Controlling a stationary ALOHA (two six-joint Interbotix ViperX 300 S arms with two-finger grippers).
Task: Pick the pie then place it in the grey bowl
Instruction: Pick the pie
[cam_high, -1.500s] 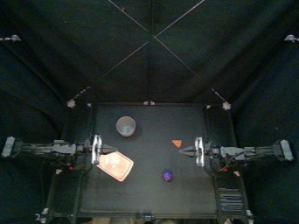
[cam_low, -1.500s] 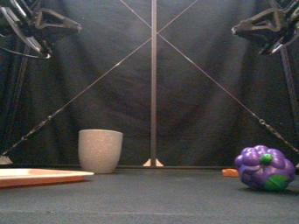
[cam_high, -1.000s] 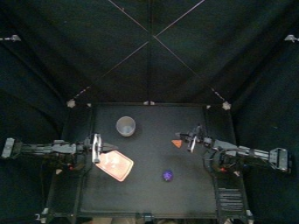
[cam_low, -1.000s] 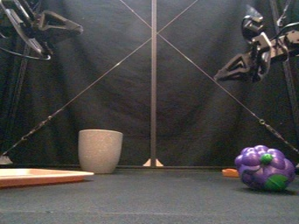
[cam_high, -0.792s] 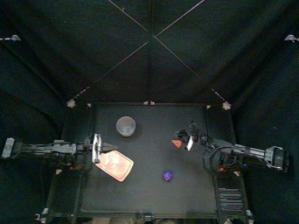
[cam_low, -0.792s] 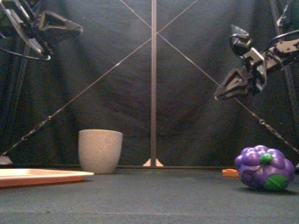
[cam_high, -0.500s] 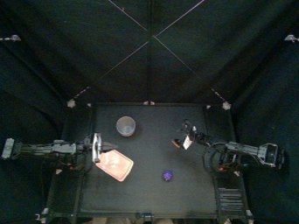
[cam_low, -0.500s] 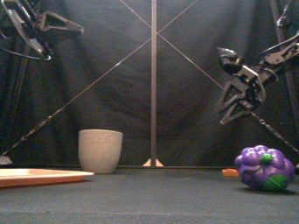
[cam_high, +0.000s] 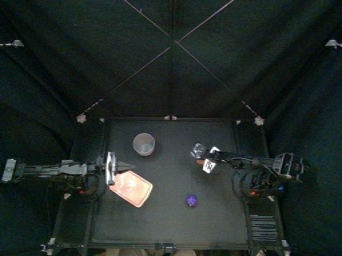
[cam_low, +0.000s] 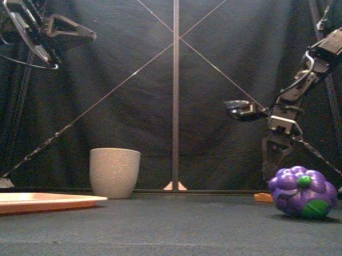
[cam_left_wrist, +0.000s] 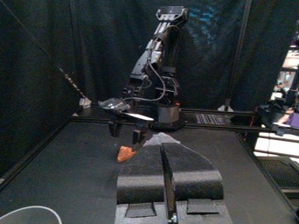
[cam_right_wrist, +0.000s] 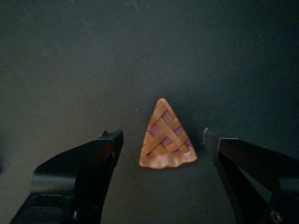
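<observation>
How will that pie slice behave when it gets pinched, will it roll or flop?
The pie slice lies flat as a wedge, so it probably won't roll. It looks moulded, likely stiff and light. Its tapering sides may slip between the fingers unless pinched near the crust.

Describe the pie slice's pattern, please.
The pie slice has a lattice top, clearest in the right wrist view.

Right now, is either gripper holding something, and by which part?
Nothing is held. The right gripper hangs open above the pie; the left gripper is shut, empty.
</observation>
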